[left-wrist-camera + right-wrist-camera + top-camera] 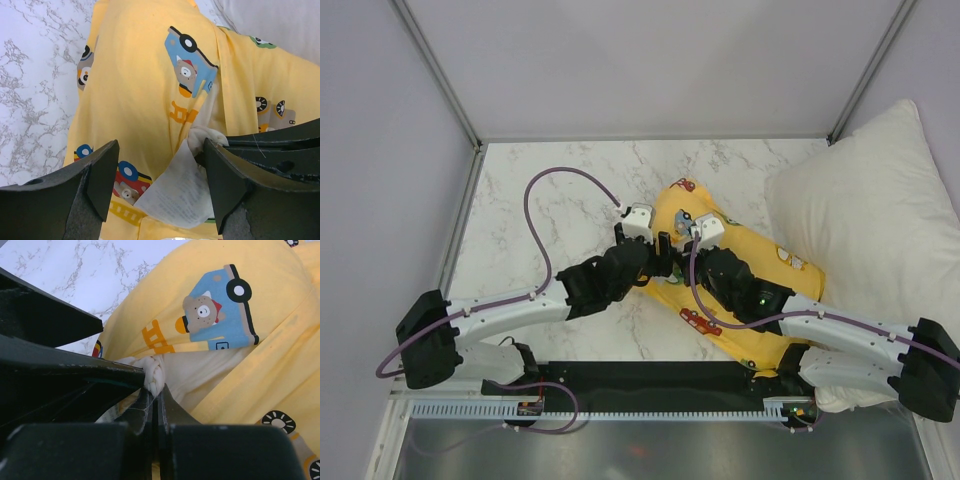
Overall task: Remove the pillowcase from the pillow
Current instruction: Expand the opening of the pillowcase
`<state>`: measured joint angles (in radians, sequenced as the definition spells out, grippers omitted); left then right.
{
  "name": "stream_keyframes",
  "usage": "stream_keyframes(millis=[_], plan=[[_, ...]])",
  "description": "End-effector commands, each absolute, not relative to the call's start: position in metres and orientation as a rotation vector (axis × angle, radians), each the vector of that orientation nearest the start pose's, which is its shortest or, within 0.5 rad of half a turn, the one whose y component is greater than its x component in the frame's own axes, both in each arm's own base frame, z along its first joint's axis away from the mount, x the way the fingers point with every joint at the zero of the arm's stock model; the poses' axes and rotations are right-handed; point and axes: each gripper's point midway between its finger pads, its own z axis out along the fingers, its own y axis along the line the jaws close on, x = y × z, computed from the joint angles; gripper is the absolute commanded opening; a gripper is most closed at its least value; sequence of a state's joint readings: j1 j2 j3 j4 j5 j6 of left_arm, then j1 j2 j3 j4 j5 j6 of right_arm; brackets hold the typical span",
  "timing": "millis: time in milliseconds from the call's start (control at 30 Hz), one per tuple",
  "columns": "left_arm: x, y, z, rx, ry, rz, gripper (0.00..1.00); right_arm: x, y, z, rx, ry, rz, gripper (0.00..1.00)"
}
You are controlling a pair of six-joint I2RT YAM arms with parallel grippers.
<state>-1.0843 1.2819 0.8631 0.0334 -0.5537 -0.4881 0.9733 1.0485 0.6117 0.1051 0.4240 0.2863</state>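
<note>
The white marble tabletop point(520, 190) lay bare along its far edge and whole left side, so that was where I had room to move. A big bright white pillow point(865, 210) filled the right edge and spilled over it, shutting that side off. The bright yellow fabric pillowcase printed with cartoon vehicles point(745, 240) ran slantwise from the tabletop's middle towards the near right corner, its right flank touching the white pillow.

The small cream-beige pillow point(200, 370) was inside the case and showed only at the open hem, under a blue car print. My right gripper point(157, 395) was clenched on a bunched fold of that cream cloth, just at the hem's edge. My left gripper point(160, 150) was released, its jaws spread wide over the yellow fabric and gripping nothing, with its right finger just beside the right gripper. A thin white label point(175, 195) stuck out of the opening between my left fingers.
</note>
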Motion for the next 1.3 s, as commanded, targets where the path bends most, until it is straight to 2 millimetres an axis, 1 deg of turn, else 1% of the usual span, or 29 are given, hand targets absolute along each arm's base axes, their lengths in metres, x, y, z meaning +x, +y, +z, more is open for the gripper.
stream_keyframes(millis=[0,33,100,133,200,233,267,333,400,433,500,567,767,833,900,967,1000,1033,1067,1133,1167,1200,1233,1267], plan=[[0.253,-0.316,0.203,0.242,1.901,-0.501,0.76,0.249,0.243,0.173,-0.335,1.877,0.402,0.00],[0.252,-0.317,0.196,0.263,1.917,-0.493,0.76,0.249,0.242,0.175,-0.334,1.874,0.401,0.00],[0.250,-0.319,0.190,0.298,1.935,-0.487,0.75,0.249,0.242,0.175,-0.331,1.872,0.399,0.00],[0.248,-0.321,0.181,0.324,1.960,-0.477,0.75,0.249,0.241,0.175,-0.328,1.871,0.400,0.00],[0.246,-0.319,0.170,0.364,2.012,-0.428,0.73,0.249,0.241,0.176,-0.325,1.869,0.401,0.00],[0.243,-0.313,0.157,0.398,2.062,-0.375,0.73,0.249,0.240,0.177,-0.323,1.868,0.398,0.00],[0.243,-0.315,0.153,0.413,2.080,-0.362,0.72,0.249,0.240,0.179,-0.320,1.863,0.400,0.00],[0.237,-0.311,0.142,0.443,2.120,-0.341,0.70,0.249,0.240,0.179,-0.322,1.863,0.396,0.00],[0.235,-0.305,0.143,0.427,2.116,-0.344,0.68,0.249,0.238,0.180,-0.317,1.861,0.394,0.00],[0.233,-0.299,0.139,0.428,2.121,-0.330,0.68,0.249,0.238,0.179,-0.319,1.861,0.392,0.00],[0.230,-0.296,0.144,0.431,2.106,-0.354,0.69,0.249,0.237,0.179,-0.315,1.862,0.390,0.00],[0.228,-0.295,0.140,0.449,2.106,-0.358,0.70,0.249,0.237,0.179,-0.316,1.862,0.387,0.00],[0.221,-0.298,0.119,0.511,2.164,-0.351,0.71,0.249,0.237,0.182,-0.311,1.858,0.391,0.00],[0.222,-0.295,0.114,0.504,2.175,-0.322,0.71,0.250,0.237,0.183,-0.309,1.855,0.393,0.00],[0.227,-0.293,0.116,0.482,2.163,-0.294,0.72,0.250,0.239,0.181,-0.318,1.862,0.395,0.00],[0.234,-0.295,0.121,0.458,2.140,-0.280,0.72,0.249,0.241,0.178,-0.327,1.872,0.396,0.00],[0.240,-0.294,0.128,0.439,2.118,-0.253,0.69,0.248,0.242,0.176,-0.331,1.875,0.396,0.00],[0.242,-0.293,0.129,0.431,2.109,-0.235,0.64,0.249,0.240,0.175,-0.325,1.879,0.384,0.00],[0.245,-0.290,0.131,0.428,2.100,-0.206,0.46,0.249,0.239,0.174,-0.327,1.880,0.379,0.00],[0.253,-0.282,0.136,0.402,2.080,-0.142,0.29,0.247,0.235,0.172,-0.320,1.882,0.379,0.00],[0.255,-0.279,0.137,0.392,2.080,-0.121,0.11,0.247,0.233,0.171,-0.316,1.882,0.371,0.00],[0.259,-0.273,0.139,0.370,2.074,-0.091,0.05,0.246,0.231,0.168,-0.314,1.888,0.361,0.00],[0.260,-0.272,0.140,0.361,2.074,-0.085,0.02,0.245,0.228,0.165,-0.310,1.893,0.356,0.00],[0.261,-0.270,0.140,0.357,2.077,-0.081,0.02,0.245,0.225,0.164,-0.304,1.894,0.348,0.00]])
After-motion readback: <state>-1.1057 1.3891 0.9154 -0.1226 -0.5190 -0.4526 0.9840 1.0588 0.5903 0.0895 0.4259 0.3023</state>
